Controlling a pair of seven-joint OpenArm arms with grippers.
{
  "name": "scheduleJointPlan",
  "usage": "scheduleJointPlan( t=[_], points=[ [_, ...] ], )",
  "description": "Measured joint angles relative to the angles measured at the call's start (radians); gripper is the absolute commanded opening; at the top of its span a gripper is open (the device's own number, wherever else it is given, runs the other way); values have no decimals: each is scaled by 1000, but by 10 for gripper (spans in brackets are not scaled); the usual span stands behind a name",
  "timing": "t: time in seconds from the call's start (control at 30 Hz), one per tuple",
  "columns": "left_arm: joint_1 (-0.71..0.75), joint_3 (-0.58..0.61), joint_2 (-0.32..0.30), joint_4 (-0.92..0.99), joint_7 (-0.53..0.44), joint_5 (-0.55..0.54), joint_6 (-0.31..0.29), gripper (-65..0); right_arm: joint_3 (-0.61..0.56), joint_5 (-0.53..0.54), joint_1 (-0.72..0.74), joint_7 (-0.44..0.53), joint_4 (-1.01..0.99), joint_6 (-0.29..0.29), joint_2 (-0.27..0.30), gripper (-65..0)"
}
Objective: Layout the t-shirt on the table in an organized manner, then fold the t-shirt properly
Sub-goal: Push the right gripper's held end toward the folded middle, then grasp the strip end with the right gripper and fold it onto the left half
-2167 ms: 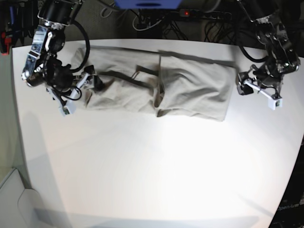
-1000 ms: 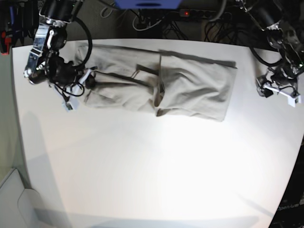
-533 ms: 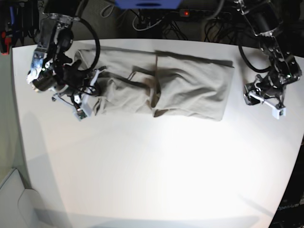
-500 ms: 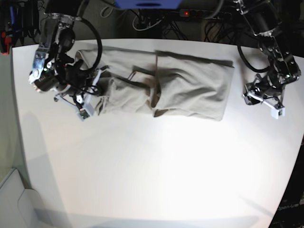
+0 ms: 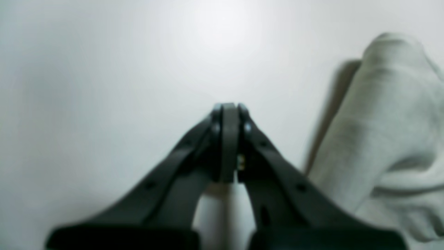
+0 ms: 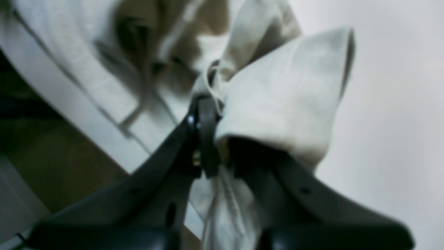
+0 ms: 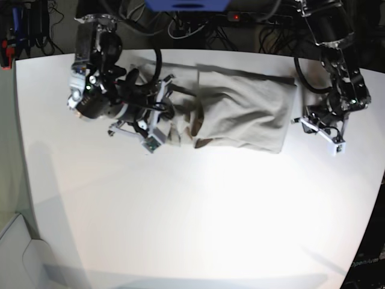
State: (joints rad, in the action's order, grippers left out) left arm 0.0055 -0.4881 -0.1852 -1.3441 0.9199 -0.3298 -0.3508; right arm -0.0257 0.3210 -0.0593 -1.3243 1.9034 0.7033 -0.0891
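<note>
The grey-beige t-shirt (image 7: 240, 108) lies as a long band across the far half of the white table (image 7: 198, 211). Its left end is bunched and lifted, with my right gripper (image 7: 155, 129) shut on it. The right wrist view shows the fabric (image 6: 288, 100) pinched at that gripper's tips (image 6: 205, 104) and draped over one finger. My left gripper (image 7: 319, 132) sits just off the shirt's right edge. In the left wrist view it (image 5: 227, 108) is shut with nothing in it over bare table (image 5: 104, 69), beside a fold of the shirt (image 5: 381, 121).
Cables and a power strip (image 7: 240, 18) run behind the table's far edge, beside a blue object (image 7: 189, 5). The table's left edge (image 7: 18, 120) drops off near the right arm. The right wrist view looks past the table's edge (image 6: 69, 114) to a dark floor.
My right gripper has carried the shirt's left end rightward toward the middle, bunching it. My left gripper has shut and shifted left toward the shirt's right edge.
</note>
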Motion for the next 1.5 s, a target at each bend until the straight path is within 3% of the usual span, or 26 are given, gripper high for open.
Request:
scheduleJointPlan(
  t=[0.17, 0.37, 0.57, 0.7, 0.97, 1.07, 1.27, 1.37, 1.5],
  points=[
    [14, 32, 39, -6, -32, -29, 3, -649, -49, 1, 5, -5, 0, 0, -54, -650],
    [24, 33, 73, -6, -43, -47, -4, -649, -146, 1, 75, -4, 2, 0, -60, -650],
    [39, 32, 83, -10, -60, -60, -6, -649, -230, 125, 106, -10, 2, 0, -58, -650],
    [47, 33, 88, -13, -63, -66, -10, -649, -299, 148, 102, 4, 0, 0, -58, -650],
    [54, 32, 103, -17, -71, -71, -13, -649, -452, 154, 148, 149, -133, 0, -57, -650],
    [64, 33, 108, -19, -88, -77, -16, -649, -494, 179, 175, 188, -233, 0, -57, -615],
    [97, 30, 135, -45, -90, -93, -20, -649, -450, 241, 218, 248, -335, 1, -56, -519],
    [138, 33, 142, -97, -73, -92, -21, -649, -393, 243, 227, 252, -334, 0, -56, -536],
    [183, 33, 146, -152, -46, -85, -23, -649, -342, 237, 253, 245, -342, 0, -55, -608]
  ],
)
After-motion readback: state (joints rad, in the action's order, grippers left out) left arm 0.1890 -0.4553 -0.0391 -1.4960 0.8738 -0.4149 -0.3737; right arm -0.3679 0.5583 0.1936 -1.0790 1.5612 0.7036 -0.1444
